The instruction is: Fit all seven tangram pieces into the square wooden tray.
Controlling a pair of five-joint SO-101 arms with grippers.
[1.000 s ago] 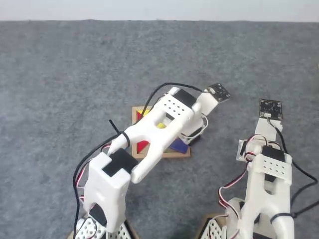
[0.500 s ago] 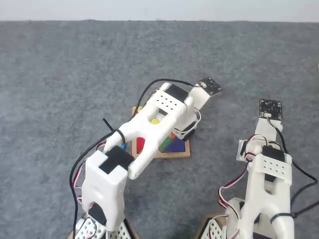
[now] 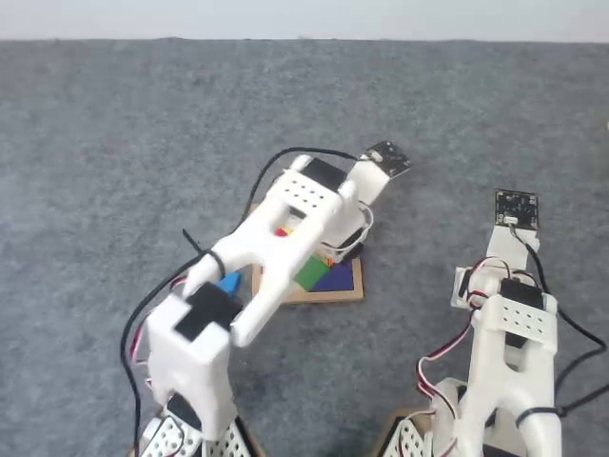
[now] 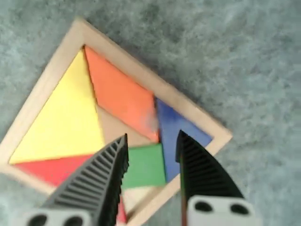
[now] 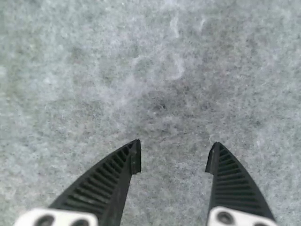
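You can read no text, label, brand, number or sign in any view. The square wooden tray (image 4: 150, 81), the tangram pieces (image 4: 66, 117) and the left arm (image 3: 276, 243) present plain surfaces. Any print on the wrist camera board (image 3: 515, 206) is too small to resolve.

In the high view the left arm (image 3: 285, 228) is covering most of the tray (image 3: 328, 295), hiding the pieces beneath it. The left gripper (image 4: 153, 136) is blocking part of the red piece (image 4: 51, 169). The tray corner under that gripper is getting cut off by the picture's edge.
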